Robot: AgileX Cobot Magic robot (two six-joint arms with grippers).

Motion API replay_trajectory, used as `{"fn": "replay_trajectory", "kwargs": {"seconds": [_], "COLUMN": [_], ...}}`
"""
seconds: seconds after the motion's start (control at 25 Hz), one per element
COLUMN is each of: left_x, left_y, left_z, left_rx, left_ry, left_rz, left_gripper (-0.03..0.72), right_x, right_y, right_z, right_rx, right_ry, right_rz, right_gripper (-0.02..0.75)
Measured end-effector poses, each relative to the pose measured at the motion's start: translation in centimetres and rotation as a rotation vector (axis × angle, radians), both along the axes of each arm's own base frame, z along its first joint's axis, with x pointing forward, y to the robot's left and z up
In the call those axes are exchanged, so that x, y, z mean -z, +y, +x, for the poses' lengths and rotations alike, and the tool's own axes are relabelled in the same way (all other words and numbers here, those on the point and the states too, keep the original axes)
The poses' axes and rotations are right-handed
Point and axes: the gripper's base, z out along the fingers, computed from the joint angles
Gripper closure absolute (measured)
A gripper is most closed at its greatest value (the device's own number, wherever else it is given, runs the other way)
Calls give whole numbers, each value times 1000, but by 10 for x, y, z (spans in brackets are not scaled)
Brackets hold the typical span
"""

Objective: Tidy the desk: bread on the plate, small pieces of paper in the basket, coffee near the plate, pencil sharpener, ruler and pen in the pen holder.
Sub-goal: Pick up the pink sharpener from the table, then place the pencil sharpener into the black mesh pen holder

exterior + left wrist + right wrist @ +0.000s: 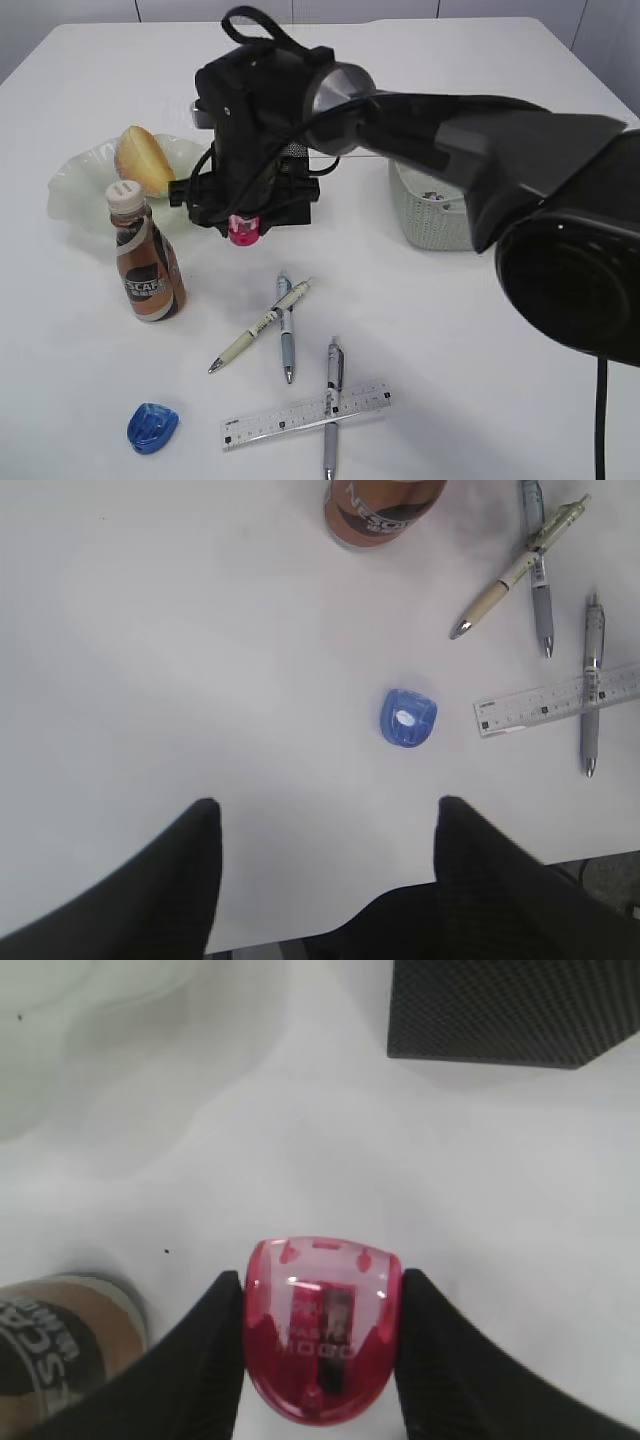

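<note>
My right gripper (243,228) reaches across to the middle-left and is shut on a red pencil sharpener (322,1330), held above the table. A black mesh pen holder (490,1010) stands just beyond it. The bread (140,160) lies on the pale plate (75,185), and the coffee bottle (145,262) stands in front of the plate. Three pens (262,325) (287,328) (331,405), a clear ruler (305,414) and a blue sharpener (152,427) lie at the front. My left gripper (325,820) is open and empty, hovering short of the blue sharpener (408,719).
A pale woven basket (430,210) stands right of centre, partly hidden by my right arm. The left wrist view shows the ruler (560,700), the pens (515,570) and the bottle's base (385,510), with the table's front edge under the fingers.
</note>
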Motion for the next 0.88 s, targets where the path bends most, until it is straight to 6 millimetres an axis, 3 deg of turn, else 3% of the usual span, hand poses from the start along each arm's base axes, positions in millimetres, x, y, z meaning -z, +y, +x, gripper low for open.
{"fn": "replay_trajectory", "kwargs": {"seconds": [0.48, 0.88], "left_x": [0, 0], "left_y": [0, 0], "left_z": [0, 0], "left_rx": [0, 0], "left_ry": [0, 0], "left_rz": [0, 0], "left_gripper": [200, 200], "right_x": [-87, -104], "right_y": [-16, -20], "right_z": [6, 16], "right_rx": [-13, -18], "right_ry": [-228, -345], "right_rz": [-54, -29], "right_gripper": [416, 416]}}
